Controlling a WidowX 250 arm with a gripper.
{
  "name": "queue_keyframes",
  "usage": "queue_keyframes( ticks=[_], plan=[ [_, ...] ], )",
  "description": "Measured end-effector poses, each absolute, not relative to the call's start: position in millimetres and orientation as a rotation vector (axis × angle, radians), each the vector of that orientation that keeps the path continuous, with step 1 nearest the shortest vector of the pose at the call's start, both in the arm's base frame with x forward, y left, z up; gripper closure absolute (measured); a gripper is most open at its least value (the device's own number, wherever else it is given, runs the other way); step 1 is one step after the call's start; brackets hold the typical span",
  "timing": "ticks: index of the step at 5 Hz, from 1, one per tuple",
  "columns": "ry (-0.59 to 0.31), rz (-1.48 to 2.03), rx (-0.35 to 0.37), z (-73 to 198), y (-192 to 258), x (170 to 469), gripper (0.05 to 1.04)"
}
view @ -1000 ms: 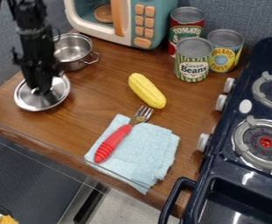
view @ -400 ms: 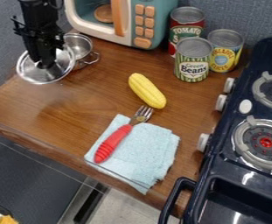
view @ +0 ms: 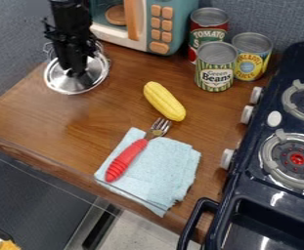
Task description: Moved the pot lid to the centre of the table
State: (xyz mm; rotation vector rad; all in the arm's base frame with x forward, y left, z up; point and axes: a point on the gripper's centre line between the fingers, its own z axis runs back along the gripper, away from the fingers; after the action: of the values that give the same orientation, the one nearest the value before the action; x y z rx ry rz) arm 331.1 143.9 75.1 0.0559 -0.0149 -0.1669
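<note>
Because probably light, stiff and slick, carry the pot lid, clasped by the gripper directly above, by its centre.

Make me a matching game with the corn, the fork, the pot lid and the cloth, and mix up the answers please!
Things:
1. corn
2. fork
3. pot lid
4. cloth

Clues:
A. pale blue
B. held by the gripper
C. yellow
D. has a red handle

Right pairs: 1-C, 2-D, 3-B, 4-A
</note>
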Motion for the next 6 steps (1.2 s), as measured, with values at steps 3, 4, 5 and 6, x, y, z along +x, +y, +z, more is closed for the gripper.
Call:
queue_keyframes(
  ticks=[3,4,5,6],
  plan=[
    [-0.064,-0.371,0.059,82,80,317,0.81],
    [-0.033,-0.445,0.055,74,57,313,0.81],
    [-0.03,-0.449,0.046,73,54,312,0.81],
    [0.002,-0.39,0.03,63,65,317,0.81]
  ],
)
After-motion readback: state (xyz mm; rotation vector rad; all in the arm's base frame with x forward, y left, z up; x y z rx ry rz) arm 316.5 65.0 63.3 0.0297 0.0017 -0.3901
